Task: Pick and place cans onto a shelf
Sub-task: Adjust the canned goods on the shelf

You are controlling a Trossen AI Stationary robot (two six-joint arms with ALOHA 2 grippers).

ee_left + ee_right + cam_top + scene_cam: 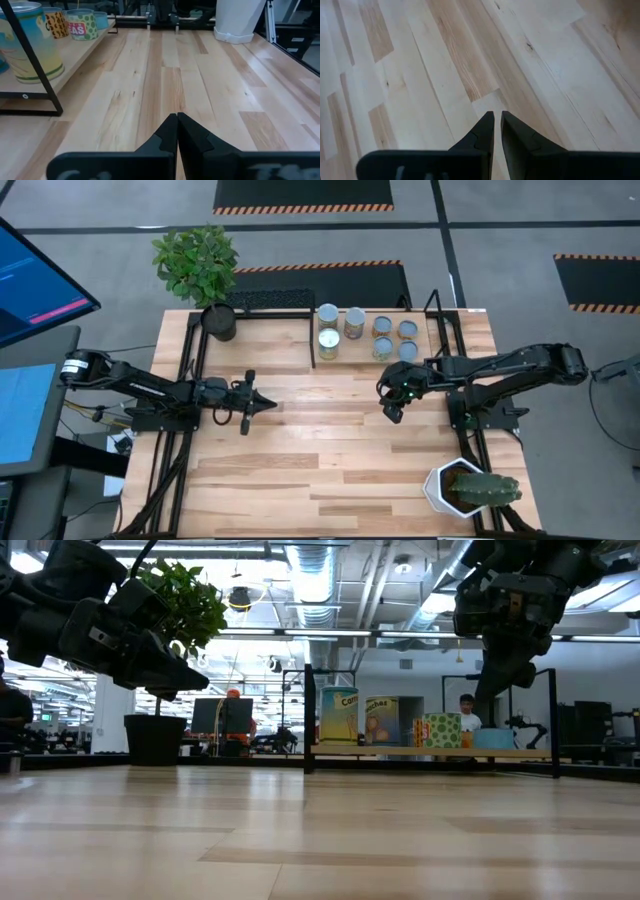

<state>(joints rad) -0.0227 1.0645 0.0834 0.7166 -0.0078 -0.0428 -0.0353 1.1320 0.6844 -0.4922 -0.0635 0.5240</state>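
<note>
the cylindrical tin cans (365,333) stood grouped on the shelf (290,352), a pale wooden board framed by thin black rods, at the far side of the planked desk (320,470). the left claw (268,404) was clenched empty at mid-left; the right claw (391,415), slightly parted, held nothing.

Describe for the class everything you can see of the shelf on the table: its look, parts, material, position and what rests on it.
The shelf is a low rack: a thin black metal rod frame carrying a light wooden board. It stands upright along the table's far edge, right of a black plant pot. Seven cans sit across most of its width. In the low view the cans stand upright in a row on the board. Neither gripper touches it.
</note>
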